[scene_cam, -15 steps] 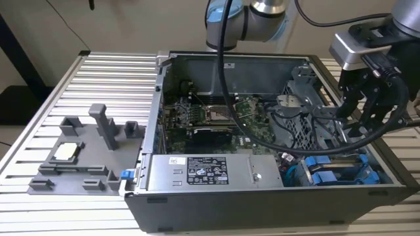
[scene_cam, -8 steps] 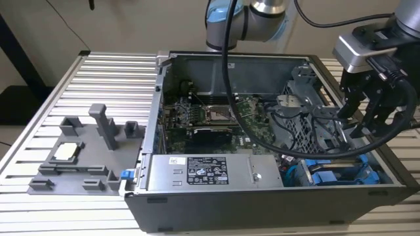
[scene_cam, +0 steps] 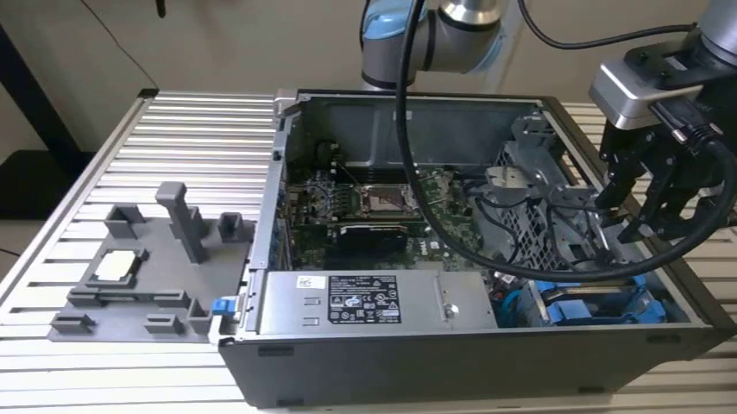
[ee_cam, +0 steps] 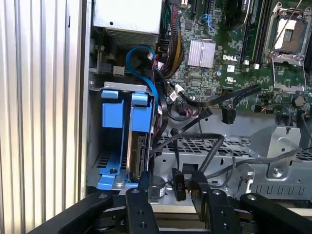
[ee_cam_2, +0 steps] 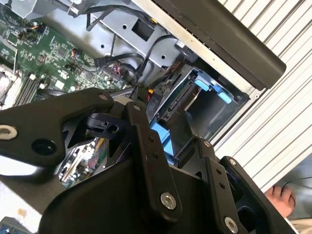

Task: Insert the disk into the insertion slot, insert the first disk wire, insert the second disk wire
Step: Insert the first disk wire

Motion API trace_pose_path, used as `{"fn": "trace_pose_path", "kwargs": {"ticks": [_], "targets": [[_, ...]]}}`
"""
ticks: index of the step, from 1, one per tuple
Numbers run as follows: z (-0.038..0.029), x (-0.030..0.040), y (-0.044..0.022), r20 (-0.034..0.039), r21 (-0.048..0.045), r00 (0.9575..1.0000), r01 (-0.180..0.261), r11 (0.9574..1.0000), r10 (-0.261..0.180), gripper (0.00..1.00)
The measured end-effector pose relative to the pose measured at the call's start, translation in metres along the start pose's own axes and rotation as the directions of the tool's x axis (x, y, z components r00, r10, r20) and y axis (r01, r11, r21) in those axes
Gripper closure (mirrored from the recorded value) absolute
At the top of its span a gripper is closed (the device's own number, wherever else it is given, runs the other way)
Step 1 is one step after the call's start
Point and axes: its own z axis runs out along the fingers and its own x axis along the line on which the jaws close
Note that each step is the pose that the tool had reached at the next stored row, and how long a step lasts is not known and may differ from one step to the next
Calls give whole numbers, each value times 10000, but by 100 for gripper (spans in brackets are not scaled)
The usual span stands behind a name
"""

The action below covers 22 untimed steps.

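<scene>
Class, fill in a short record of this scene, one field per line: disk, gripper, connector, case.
disk: in its blue carrier, inside the slot
gripper: at the disk's end, jaws open
connector: black, between the jaws
case: open, lying on the slatted table

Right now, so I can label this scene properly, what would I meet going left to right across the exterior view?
Grey fixture plate → power-supply box → the disk in its blue carrier.
</scene>
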Motion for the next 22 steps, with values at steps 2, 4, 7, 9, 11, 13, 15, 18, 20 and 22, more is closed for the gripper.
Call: {"fn": "trace_pose_path", "kwargs": {"ticks": [2,4,7,9,11,13,15,18,20,22], "targets": [[0,0,0,0,0,10000,0,10000,0,53],[0,0,0,0,1,10000,0,10000,0,53],[0,0,0,-1,1,10000,0,10000,0,55],[0,0,0,-1,1,10000,0,10000,0,62],[0,0,0,-1,1,10000,0,10000,0,74],[1,0,0,-1,1,10000,0,10000,0,80],[1,0,0,0,1,10000,0,10000,0,81],[1,0,0,-1,1,10000,0,10000,0,81],[1,0,0,-1,1,10000,0,10000,0,81],[1,0,0,-1,1,10000,0,10000,0,81]]}}
